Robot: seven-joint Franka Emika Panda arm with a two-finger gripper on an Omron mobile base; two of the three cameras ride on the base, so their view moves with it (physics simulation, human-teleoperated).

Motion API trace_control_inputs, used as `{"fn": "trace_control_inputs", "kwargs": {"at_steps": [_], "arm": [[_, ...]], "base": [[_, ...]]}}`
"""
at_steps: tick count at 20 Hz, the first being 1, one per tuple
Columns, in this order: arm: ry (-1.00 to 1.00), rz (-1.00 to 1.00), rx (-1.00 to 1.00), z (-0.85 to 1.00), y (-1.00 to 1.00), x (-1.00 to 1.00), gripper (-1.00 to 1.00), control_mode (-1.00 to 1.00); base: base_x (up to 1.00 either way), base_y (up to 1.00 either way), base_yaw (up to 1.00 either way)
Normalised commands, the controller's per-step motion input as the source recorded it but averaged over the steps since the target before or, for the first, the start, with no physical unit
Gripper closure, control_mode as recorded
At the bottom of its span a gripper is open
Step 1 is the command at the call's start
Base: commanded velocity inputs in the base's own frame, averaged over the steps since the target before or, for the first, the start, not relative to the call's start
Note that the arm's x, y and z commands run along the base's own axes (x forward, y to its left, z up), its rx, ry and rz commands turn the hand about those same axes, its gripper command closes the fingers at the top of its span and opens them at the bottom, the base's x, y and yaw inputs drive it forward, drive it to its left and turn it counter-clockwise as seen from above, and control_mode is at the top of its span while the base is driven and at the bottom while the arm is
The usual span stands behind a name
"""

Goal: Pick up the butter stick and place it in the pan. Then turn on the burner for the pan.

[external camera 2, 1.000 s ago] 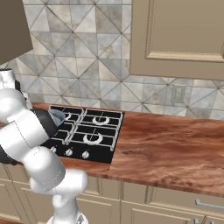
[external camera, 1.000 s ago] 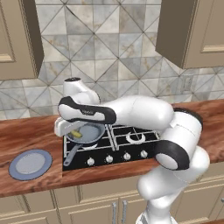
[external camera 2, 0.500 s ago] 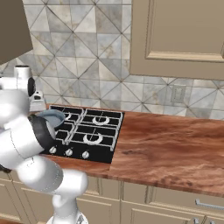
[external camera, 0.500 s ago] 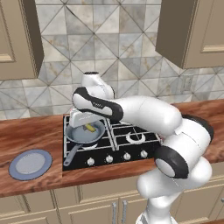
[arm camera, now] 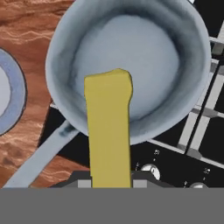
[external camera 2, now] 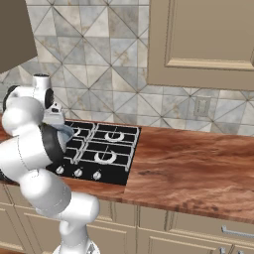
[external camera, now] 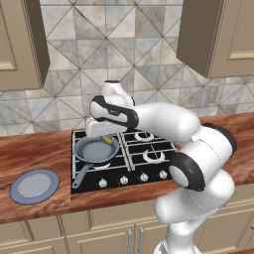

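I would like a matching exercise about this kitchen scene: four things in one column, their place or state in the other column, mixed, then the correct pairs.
Things:
1. butter stick
2. pan
3. plate
4. gripper

Places or states:
A. on the wooden counter, beside the cooktop
B. shut on a yellow bar
C. on a burner of the black cooktop
D. held above the pan

Pairs: 1-D, 2-C, 3-A, 4-B

Blue plate [external camera: 34,186] on wooden counter [external camera 2: 198,168] (left of cooktop)
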Motion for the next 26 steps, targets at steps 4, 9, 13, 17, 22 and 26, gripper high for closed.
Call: {"fn": "trace_control_inputs", "kwargs": {"at_steps": [4, 9, 13, 17, 22, 26], "arm": [[0.0, -0.1, -0.08, -0.45, 0.0, 0.24, 1.0, -1.0], [0.0, -0.09, -0.1, -0.41, 0.0, 0.19, 1.0, -1.0], [0.05, -0.06, -0.01, -0.21, 0.0, 0.14, 1.0, -1.0], [0.03, -0.02, 0.0, -0.12, 0.0, 0.16, 1.0, -1.0], [0.03, 0.0, 0.0, -0.17, 0.01, 0.23, 1.0, -1.0], [0.04, 0.0, 0.0, -0.2, 0.02, 0.13, 1.0, -1.0]], "base": [[0.0, 0.0, 0.0], [0.0, 0.0, 0.0], [0.0, 0.0, 0.0], [0.0, 0.0, 0.0], [0.0, 0.0, 0.0], [0.0, 0.0, 0.0]]}}
